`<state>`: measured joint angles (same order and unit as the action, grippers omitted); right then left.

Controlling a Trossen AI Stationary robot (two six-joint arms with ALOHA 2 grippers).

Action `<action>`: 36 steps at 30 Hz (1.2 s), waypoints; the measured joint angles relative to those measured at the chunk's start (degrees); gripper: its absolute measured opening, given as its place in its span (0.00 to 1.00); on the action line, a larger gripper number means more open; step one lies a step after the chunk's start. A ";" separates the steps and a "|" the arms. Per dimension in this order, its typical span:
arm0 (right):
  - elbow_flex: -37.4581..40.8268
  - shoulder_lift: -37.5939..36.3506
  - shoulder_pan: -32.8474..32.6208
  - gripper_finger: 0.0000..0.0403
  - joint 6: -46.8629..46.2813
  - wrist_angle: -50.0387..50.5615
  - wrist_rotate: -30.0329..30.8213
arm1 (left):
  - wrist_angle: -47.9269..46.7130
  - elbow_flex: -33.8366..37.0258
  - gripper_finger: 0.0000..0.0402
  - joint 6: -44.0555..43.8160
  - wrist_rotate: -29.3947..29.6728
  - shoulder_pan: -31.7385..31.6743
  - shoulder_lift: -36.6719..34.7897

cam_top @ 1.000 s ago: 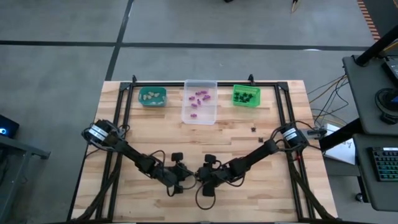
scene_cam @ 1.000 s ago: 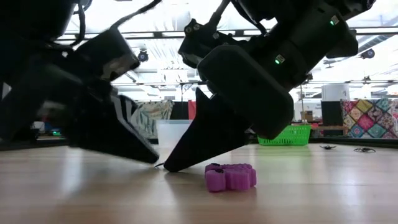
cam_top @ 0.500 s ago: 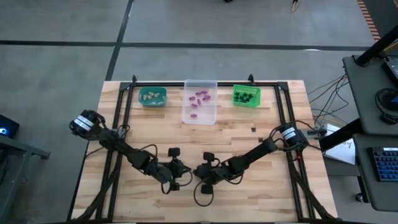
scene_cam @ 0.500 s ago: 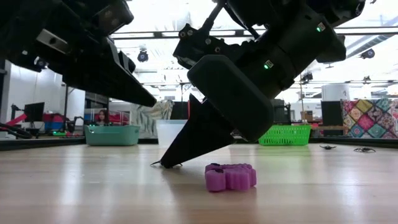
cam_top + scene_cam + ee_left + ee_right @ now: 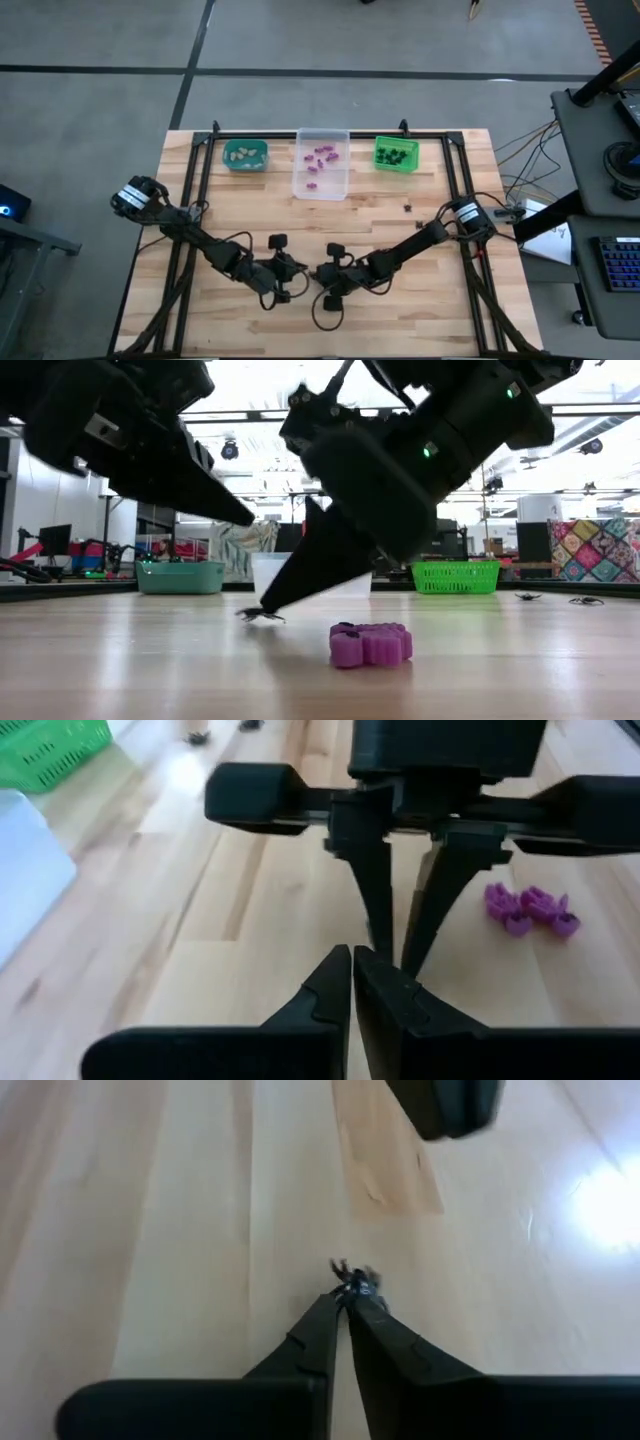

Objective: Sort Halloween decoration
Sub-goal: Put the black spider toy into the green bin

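Near table edge, centre: right gripper (image 5: 348, 1302) has its fingertips down at the wood, pinched on a black spider (image 5: 354, 1283); the legs stick out past the tips, also seen in the low view (image 5: 262, 616).
Left gripper (image 5: 352, 965): fingers pressed together, nothing between them, raised off the table opposite the right gripper.
Change, right gripper: a second ago its fingers stood apart over the spider; they have since closed on it.
Change, left gripper: a second ago it was low beside the right one; it has lifted.
Purple piece (image 5: 371, 644): flat on the wood just beside the right gripper, untouched, same spot as before.
Black strays: two small ones (image 5: 528, 597) far back on the table, near the green bin (image 5: 396, 154).
Bins: teal bin (image 5: 245, 154) holds beige pieces, clear bin (image 5: 321, 162) purple ones, green bin black ones.
Writing: none readable.
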<state>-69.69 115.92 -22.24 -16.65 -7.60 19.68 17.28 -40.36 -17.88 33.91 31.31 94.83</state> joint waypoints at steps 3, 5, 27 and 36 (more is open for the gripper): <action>0.01 -1.13 0.10 0.03 0.46 0.03 -0.09 | -0.03 -0.09 0.00 0.93 1.04 -0.02 -0.98; 0.02 -2.31 0.15 0.02 0.87 0.70 -0.15 | -0.25 -0.09 0.00 1.04 1.69 -0.02 -1.72; 0.06 -4.56 2.23 0.02 -18.18 5.55 -10.75 | 4.18 -0.88 0.00 -5.57 -0.08 1.92 9.86; -0.14 -3.72 3.82 0.02 -19.41 2.15 -5.74 | -6.82 -1.01 0.00 -7.66 -0.87 2.95 3.32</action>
<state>-69.83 112.20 -18.42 -36.06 -5.45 13.94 10.46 -41.36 -25.55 33.04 34.26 98.15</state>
